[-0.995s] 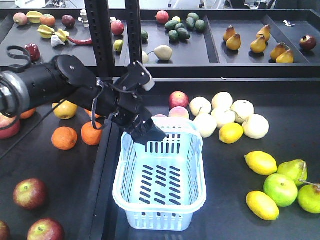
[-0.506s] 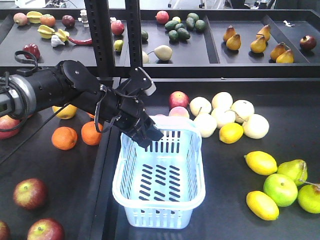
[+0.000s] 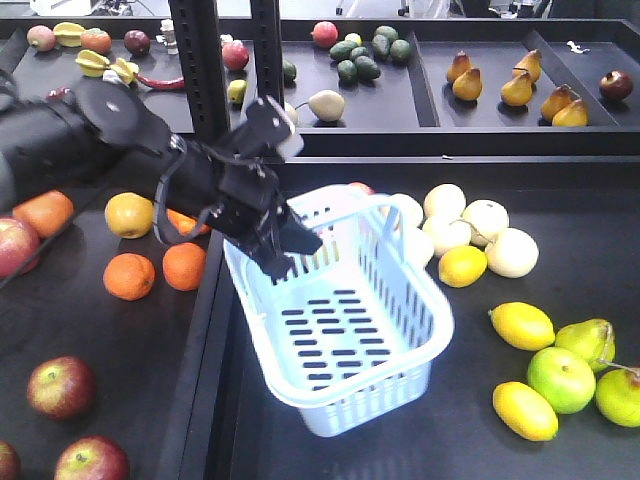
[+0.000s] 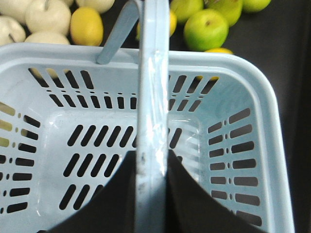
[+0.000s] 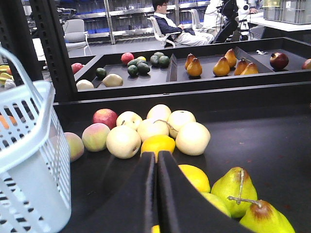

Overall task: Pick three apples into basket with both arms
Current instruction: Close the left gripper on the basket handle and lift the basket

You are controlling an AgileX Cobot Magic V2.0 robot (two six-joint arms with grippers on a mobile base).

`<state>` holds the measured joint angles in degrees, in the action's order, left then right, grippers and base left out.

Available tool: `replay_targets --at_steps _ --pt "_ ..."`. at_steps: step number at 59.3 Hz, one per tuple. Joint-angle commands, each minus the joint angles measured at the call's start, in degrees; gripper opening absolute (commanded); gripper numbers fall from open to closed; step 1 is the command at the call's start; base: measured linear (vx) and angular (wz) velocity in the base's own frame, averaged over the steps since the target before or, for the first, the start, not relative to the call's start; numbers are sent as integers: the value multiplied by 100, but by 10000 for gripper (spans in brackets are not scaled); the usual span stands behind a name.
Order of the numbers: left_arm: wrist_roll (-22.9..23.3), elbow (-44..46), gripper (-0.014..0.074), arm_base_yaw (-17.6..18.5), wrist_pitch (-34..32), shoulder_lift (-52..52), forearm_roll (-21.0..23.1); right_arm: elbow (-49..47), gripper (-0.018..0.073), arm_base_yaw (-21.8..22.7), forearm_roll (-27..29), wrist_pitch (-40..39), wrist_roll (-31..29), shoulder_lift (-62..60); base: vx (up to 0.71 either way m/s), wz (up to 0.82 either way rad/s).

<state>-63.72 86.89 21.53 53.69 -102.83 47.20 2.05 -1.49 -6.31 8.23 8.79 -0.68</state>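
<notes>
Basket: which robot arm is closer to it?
Left. The left gripper clamps the handle of the basket; the right gripper sits apart, the basket off to its left.

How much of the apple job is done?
Nothing is in yet: the basket is empty. In hand: the left gripper is shut on its handle, tipping it. Left to do: all three apples lie outside, lower left in the front view; the right gripper is shut, holding nothing.

Basket [image 3: 395,385] was tilted at counter [image 3: 455,440] centre; apples [image 3: 60,387] lay front-left, oranges [image 3: 129,276] left, lemons [image 3: 521,325] and pears [image 3: 585,340] right, shelf trays [image 3: 425,105] behind.
</notes>
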Motion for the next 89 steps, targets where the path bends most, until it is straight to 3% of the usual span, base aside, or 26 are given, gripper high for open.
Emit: replay_targets --at_steps 1,7,14,34,50,58,75,85,89 --pt "400 199 -8 34 85 656 712 29 -5 35 -74 -446 -62 68 0 0" --pt "907 199 -8 34 257 1015 910 29 -5 35 -74 -446 -62 68 0 0" --pt "1227 199 -8 34 392 1434 823 29 -5 35 -74 -446 -62 68 0 0" --pt "2640 188 -8 34 911 2514 -491 29 -5 35 -74 -446 -62 68 0 0" --pt "3204 181 -8 34 973 3332 -774 29 -5 35 -74 -446 -62 68 0 0" --pt "3274 -249 -8 34 651 3754 -800 29 -5 35 -74 -446 -62 68 0 0" --pt "3359 -2246 -8 34 -276 4774 -872 29 -5 35 -74 -446 -62 68 0 0" --pt "3467 -3306 -8 34 -968 5615 -279 29 -5 35 -74 -446 -62 68 0 0" --pt "3467 -3587 -8 34 -1354 5999 -237 29 -5 35 -74 -446 -62 68 0 0"
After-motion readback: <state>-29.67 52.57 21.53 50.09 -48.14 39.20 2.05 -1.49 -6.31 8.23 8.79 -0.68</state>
